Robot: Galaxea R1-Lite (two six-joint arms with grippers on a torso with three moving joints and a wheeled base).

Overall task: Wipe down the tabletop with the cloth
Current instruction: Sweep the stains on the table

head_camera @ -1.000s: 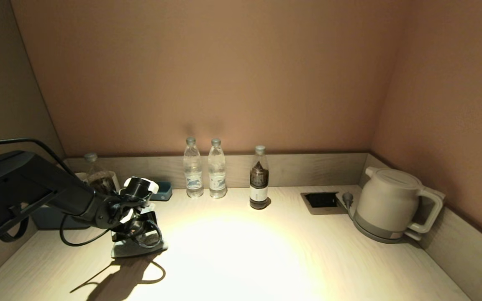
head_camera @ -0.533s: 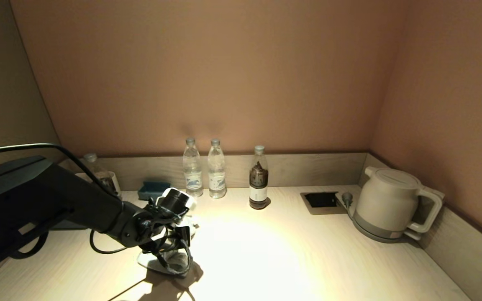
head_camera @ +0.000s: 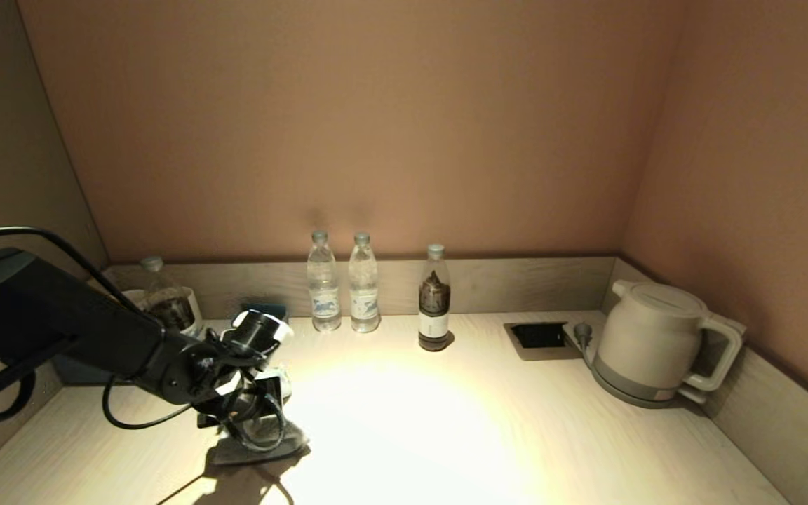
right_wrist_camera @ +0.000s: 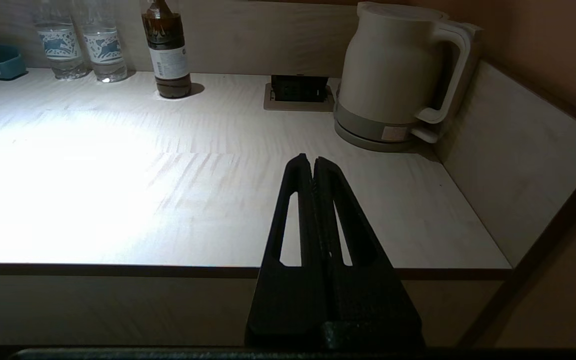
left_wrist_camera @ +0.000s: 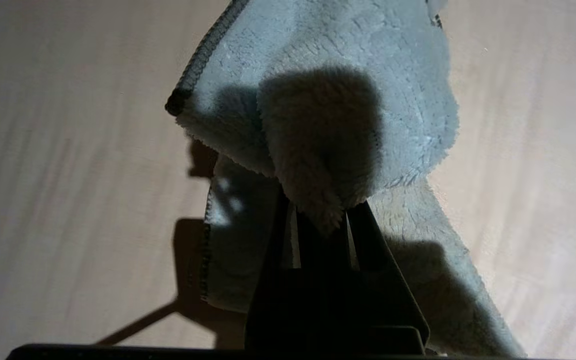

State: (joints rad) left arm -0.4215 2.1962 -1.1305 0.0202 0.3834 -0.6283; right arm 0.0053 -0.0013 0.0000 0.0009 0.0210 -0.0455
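Note:
A light grey-blue fleecy cloth (head_camera: 236, 452) lies crumpled on the pale wood tabletop (head_camera: 446, 421) at the front left. My left gripper (head_camera: 255, 431) points down onto it and is shut on a fold of it. In the left wrist view the cloth (left_wrist_camera: 348, 65) bunches over the tips of my left gripper (left_wrist_camera: 320, 210) and spreads on the table to both sides. My right gripper (right_wrist_camera: 313, 162) is shut and empty, parked just off the table's front edge on the right; it is out of the head view.
Along the back wall stand two clear water bottles (head_camera: 323, 284) (head_camera: 364, 284), a dark bottle (head_camera: 435, 301) and a blue tray (head_camera: 267, 312). A bottle (head_camera: 158, 291) stands far left. A white kettle (head_camera: 656, 344) and a socket recess (head_camera: 537, 335) are at the back right.
My left gripper dragged the cloth to the right and towards the front, then came back to the left by about half that way. The right arm has not moved.

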